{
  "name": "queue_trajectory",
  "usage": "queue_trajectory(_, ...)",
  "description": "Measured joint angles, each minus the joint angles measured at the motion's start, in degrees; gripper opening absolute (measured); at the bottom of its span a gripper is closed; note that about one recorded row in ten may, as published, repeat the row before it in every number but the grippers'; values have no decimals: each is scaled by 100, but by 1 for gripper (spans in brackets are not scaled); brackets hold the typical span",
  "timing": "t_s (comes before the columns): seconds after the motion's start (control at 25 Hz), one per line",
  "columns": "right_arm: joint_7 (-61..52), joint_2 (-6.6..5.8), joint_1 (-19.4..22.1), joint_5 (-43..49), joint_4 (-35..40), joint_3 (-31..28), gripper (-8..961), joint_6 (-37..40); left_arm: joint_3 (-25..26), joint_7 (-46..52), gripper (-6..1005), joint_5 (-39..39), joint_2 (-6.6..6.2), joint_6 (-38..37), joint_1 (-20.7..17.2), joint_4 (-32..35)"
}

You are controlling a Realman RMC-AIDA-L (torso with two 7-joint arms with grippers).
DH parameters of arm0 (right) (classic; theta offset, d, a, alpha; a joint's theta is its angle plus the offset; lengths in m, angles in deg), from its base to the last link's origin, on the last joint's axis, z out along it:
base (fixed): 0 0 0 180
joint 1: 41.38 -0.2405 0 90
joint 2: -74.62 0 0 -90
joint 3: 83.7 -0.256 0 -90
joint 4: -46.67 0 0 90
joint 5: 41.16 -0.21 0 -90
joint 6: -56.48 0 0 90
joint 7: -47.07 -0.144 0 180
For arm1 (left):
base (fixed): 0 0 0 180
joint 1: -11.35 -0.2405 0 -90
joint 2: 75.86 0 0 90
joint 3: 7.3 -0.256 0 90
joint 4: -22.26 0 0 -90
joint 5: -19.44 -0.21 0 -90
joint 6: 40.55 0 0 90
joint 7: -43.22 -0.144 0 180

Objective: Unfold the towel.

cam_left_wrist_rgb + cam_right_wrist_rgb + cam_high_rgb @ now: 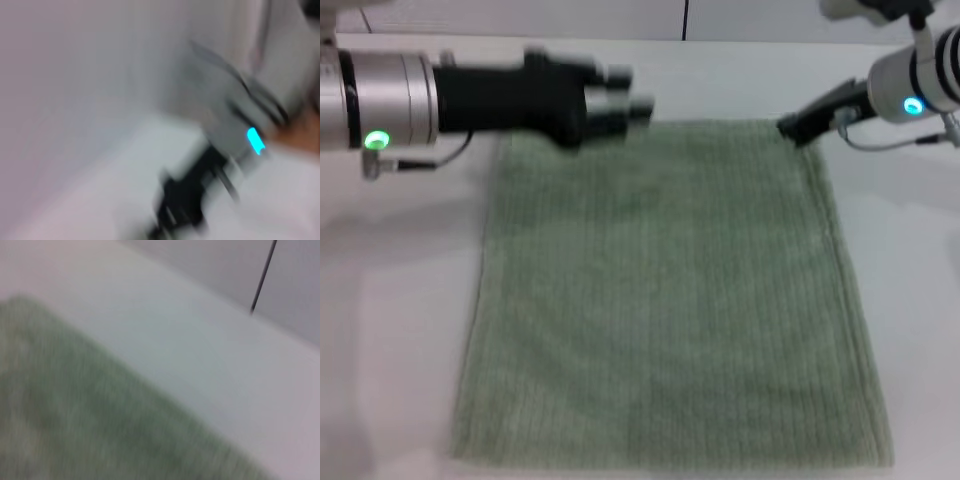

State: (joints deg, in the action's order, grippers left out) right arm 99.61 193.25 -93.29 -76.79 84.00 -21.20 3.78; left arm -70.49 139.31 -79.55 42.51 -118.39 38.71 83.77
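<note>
Left claw [638, 92] hovers over the towel's far left edge, partly open. The towel [665, 300] lies flat on the white worktop [390, 300]. Right claw [795, 128] touches its far right corner, opening unclear.

lab bench [410, 260] — bare white walls [520, 18]

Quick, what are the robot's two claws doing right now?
Left gripper: above the far edge of the towel, holding nothing, jaws partly open.
Right gripper: at the towel's far right corner, grip cannot be told.
</note>
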Motion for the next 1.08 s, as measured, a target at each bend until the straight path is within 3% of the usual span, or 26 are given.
queue_trajectory(0.08,125,21,139,-406,286,26,-2,293,208,-970,433,1312,-1,496,125,-957)
queue_trajectory(0.16,184,27,188,-585,359,33,-2,469,259,-1248,416,1631,3,566,158,-1167)
queue_trajectory(0.28,417,47,373,-1222,575,200,-2,1117,473,-2599,391,3274,20,771,383,-2453)
queue_trajectory(0.4,837,69,673,-2192,780,621,-2,1970,599,-3913,383,4808,22,812,623,-3600)
queue_trajectory(0.48,1440,81,1012,-3355,958,1222,-2,3052,654,-4577,384,5541,35,815,738,-4092)
queue_trajectory(0.52,1440,81,1012,-3355,958,1222,-2,3052,659,-4798,384,5798,37,819,778,-4238)
queue_trajectory(0.56,1680,88,1151,-3799,1012,1474,-2,3520,660,-5045,384,6100,40,832,842,-4434)
queue_trajectory(0.64,2008,94,1322,-4467,1063,1886,-2,4455,662,-5340,384,6452,40,885,922,-4648)
queue_trajectory(0.68,2156,96,1408,-4896,1064,2377,-2,5408,663,-5518,385,6592,40,970,954,-4733)
queue_trajectory(0.72,2156,96,1408,-4896,1064,2377,-2,5408,664,-5651,385,6667,41,1046,976,-4786)
queue_trajectory(0.8,2107,97,1443,-5019,1017,2865,-2,6311,664,-5914,385,6754,56,1178,1023,-4876)
queue_trajectory(0.88,1582,81,1472,-4933,866,3692,-2,7646,666,-6257,385,6899,73,1278,1104,-5050)
queue_trajectory(0.92,1582,81,1472,-4933,866,3692,-2,7646,666,-6257,385,6899,73,1278,1104,-5050)
queue_trajectory(1.08,-196,77,1540,-3969,311,4600,-2,9384,668,-6623,385,7097,73,1304,1140,-5146)
